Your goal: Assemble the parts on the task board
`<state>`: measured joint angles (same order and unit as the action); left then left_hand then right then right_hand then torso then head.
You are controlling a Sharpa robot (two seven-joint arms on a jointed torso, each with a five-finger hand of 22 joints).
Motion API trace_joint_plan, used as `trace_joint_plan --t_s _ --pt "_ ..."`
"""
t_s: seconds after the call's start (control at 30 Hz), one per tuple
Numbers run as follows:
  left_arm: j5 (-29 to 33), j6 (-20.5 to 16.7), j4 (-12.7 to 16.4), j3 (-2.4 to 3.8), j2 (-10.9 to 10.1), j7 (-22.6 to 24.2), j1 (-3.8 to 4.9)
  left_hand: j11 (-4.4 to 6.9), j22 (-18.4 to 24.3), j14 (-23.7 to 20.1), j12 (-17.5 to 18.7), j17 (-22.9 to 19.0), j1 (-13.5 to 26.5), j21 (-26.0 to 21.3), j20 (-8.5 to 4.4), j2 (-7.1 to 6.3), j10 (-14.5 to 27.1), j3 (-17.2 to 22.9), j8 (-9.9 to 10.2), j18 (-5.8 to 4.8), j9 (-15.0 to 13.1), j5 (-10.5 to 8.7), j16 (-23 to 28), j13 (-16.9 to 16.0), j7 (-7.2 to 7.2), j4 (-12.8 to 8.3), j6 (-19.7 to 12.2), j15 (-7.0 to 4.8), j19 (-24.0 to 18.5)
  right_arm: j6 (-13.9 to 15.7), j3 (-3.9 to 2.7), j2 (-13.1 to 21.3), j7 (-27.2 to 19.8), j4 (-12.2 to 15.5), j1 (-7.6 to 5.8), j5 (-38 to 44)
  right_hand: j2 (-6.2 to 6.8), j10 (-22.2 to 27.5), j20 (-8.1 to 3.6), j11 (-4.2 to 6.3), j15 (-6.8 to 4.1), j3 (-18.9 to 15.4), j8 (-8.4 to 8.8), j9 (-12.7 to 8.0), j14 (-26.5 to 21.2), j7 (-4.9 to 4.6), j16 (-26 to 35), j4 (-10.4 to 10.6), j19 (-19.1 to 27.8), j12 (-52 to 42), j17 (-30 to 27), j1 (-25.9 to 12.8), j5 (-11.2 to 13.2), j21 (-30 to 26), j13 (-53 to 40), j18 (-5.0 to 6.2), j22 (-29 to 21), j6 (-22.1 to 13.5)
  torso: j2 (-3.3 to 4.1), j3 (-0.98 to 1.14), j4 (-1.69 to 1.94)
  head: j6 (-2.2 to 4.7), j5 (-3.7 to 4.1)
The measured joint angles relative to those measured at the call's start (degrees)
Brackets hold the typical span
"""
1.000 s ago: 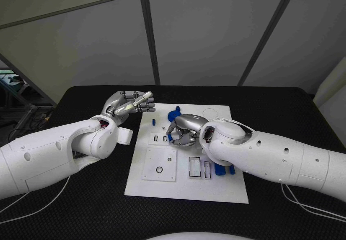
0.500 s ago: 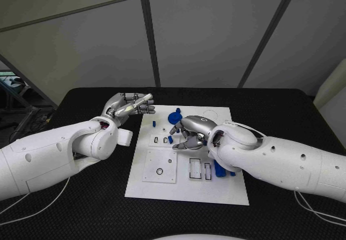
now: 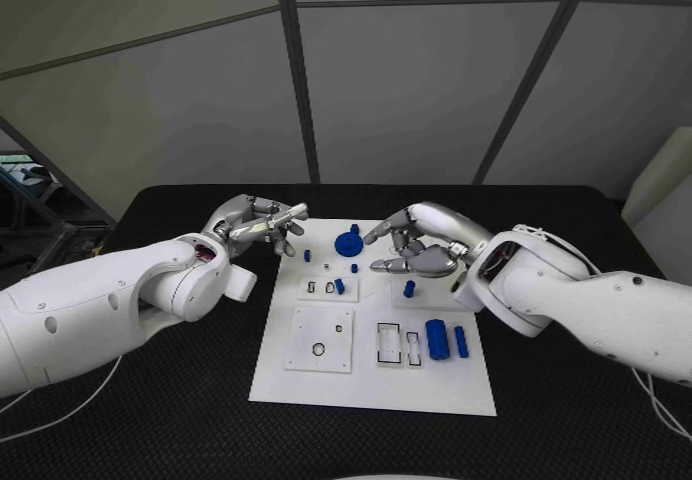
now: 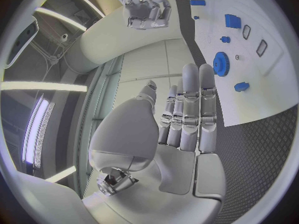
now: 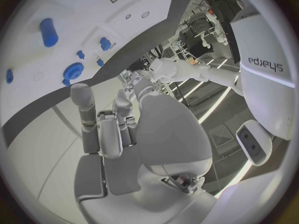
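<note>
Right hand (image 3: 421,243) hovered above the upper right part of the task board (image 3: 378,385), fingers loosely curled and apart, with nothing between them; the right wrist view (image 5: 134,134) showed the same bare palm. Left hand (image 3: 260,222) hung just off the board's upper left corner, over the black table (image 3: 173,400), fingers extended side by side and likewise holding nothing, as its own wrist view (image 4: 181,119) confirmed.

On the board, the blue gear (image 3: 348,241) stood near the top centre, between the two hands in the picture. A small blue peg (image 3: 408,290) stood just below the right hand, and that looked like the nearest part to it. Lower down, right of centre, a blue cylinder (image 3: 437,334) and a thinner blue bar (image 3: 462,341) lay side by side, their long axes running up and down the frame, beside the rectangular slots (image 3: 389,342).

By my reading, the right hand was the better placed for either the peg or the two lying pieces, since all sat on its side of the board, below it in the frame.
</note>
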<state>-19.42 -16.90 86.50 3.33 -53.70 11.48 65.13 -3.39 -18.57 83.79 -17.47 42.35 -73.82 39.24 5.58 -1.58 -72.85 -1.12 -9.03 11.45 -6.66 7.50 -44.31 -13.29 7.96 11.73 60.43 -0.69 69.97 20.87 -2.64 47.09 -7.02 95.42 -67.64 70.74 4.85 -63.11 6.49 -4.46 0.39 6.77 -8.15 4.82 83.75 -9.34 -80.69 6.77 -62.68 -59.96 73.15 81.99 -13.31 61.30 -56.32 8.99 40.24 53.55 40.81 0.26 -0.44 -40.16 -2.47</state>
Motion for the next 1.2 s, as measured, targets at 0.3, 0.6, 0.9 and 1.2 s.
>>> trace_joint_plan --t_s 0.3,0.6,0.9,1.2 --pt "-17.26 8.34 -0.67 0.03 2.81 -18.09 4.68 2.36 -34.45 0.25 -25.84 32.18 2.78 28.34 -1.99 2.17 2.14 -5.33 -8.09 -4.82 -7.84 -0.20 -33.41 -24.19 -2.68 4.60 0.39 -1.79 5.44 0.07 -1.25 3.67 -3.81 -4.76 -1.65 -15.64 0.71 2.15 -0.25 0.38 -0.37 3.96 0.46 -0.77 -10.71 0.00 38.83 0.23 6.77 30.42 -36.58 1.56 -0.79 -17.90 27.66 1.28 -15.97 2.63 -1.49 0.38 -0.09 -0.73 -0.27" --pt "-30.33 16.07 -4.11 -2.52 8.77 -32.29 8.90 3.38 -42.78 0.16 -44.00 32.60 5.51 34.21 -2.60 4.16 -0.49 -9.51 -15.13 -4.96 -15.24 -0.20 -38.02 -43.11 -3.94 4.87 -1.59 -2.28 6.81 0.98 -1.38 3.79 -5.79 -8.87 -2.04 -22.47 1.48 -1.16 1.47 -1.05 1.33 6.47 2.01 -0.82 -12.47 -0.64 54.52 0.40 8.37 43.29 -42.29 1.39 -1.45 -26.87 39.53 1.27 -21.48 3.69 -2.70 0.79 0.26 -1.82 -0.43" --pt "-37.07 21.54 -8.43 -7.77 14.09 -38.47 11.92 3.25 -39.91 0.16 -42.61 32.60 5.83 32.41 -2.51 4.48 1.08 -10.55 -16.09 -4.40 -17.14 -0.20 -36.19 -41.78 -3.83 4.99 -2.75 -2.28 5.22 1.74 -1.41 2.97 -6.99 -11.74 -2.15 -24.71 2.45 -6.54 3.62 -1.58 2.58 9.03 3.51 -0.81 -12.12 -0.96 69.25 0.67 9.14 51.96 -50.56 0.87 -1.51 -36.05 47.73 1.27 -27.23 5.50 -3.22 0.92 0.50 -2.49 -0.52" --pt "-38.80 24.43 -10.43 -9.95 17.54 -40.51 12.37 3.25 -46.48 0.16 -41.93 32.59 6.26 36.29 -2.56 4.91 1.50 -11.13 -16.10 -8.40 -18.02 -0.20 -39.61 -41.05 -3.66 4.94 -3.73 -2.28 8.33 2.14 -1.41 1.99 -7.34 -13.08 -2.15 -25.01 2.76 -7.71 3.63 -1.55 2.66 9.41 3.95 -0.81 -10.85 -0.77 72.74 0.28 8.18 54.18 -52.95 0.57 -2.03 -38.26 49.85 1.27 -28.79 6.07 -3.03 0.82 0.51 -2.70 -0.75"
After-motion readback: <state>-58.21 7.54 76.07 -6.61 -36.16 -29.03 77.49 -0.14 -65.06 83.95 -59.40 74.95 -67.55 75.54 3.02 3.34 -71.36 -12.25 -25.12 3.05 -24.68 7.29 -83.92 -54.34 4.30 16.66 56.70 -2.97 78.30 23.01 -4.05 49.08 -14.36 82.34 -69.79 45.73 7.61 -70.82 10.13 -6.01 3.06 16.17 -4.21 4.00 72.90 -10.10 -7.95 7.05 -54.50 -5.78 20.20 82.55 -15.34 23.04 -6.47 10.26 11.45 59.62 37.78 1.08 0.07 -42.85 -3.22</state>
